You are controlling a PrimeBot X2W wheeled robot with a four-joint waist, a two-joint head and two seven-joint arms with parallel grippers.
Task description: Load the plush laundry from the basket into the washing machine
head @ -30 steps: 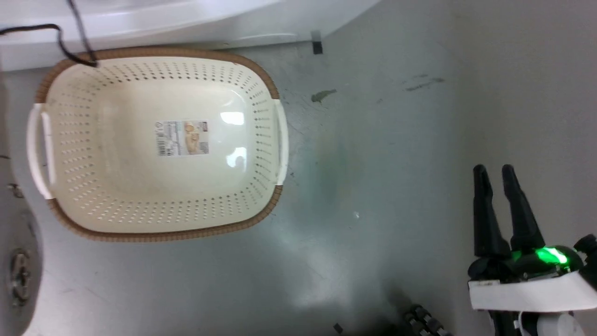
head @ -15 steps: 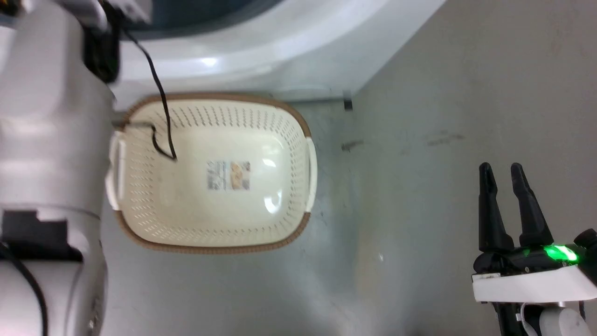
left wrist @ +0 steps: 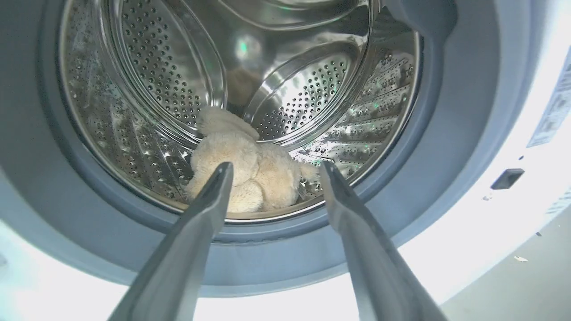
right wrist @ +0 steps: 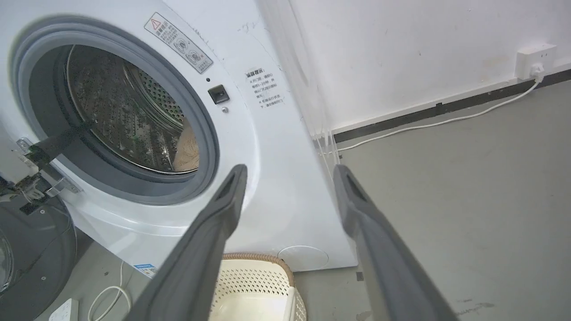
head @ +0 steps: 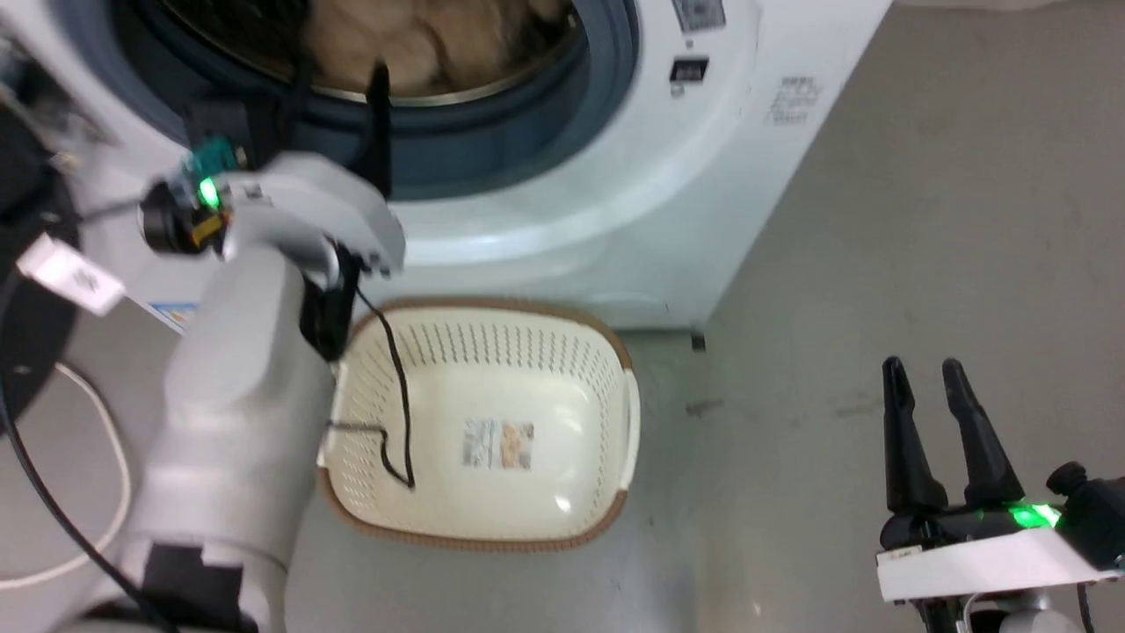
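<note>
Now your left gripper [left wrist: 275, 165] stands wide open, holding nothing, fingers [left wrist: 209, 209] aimed into the washing machine [head: 615, 202]. The plush laundry [left wrist: 250, 178] lies just beyond the fingertips on the drum [left wrist: 178, 89] floor. Its long axis runs away from the gripper, the narrow lobe pointing deeper. Your right gripper [head: 921, 362], also open and empty, hangs right of the basket [head: 527, 308].

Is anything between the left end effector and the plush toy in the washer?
Nothing visible. The left end effector is open before the port of the washing machine, and the plush laundry lies on the bottom of the drum straight ahead, unobstructed.
</note>
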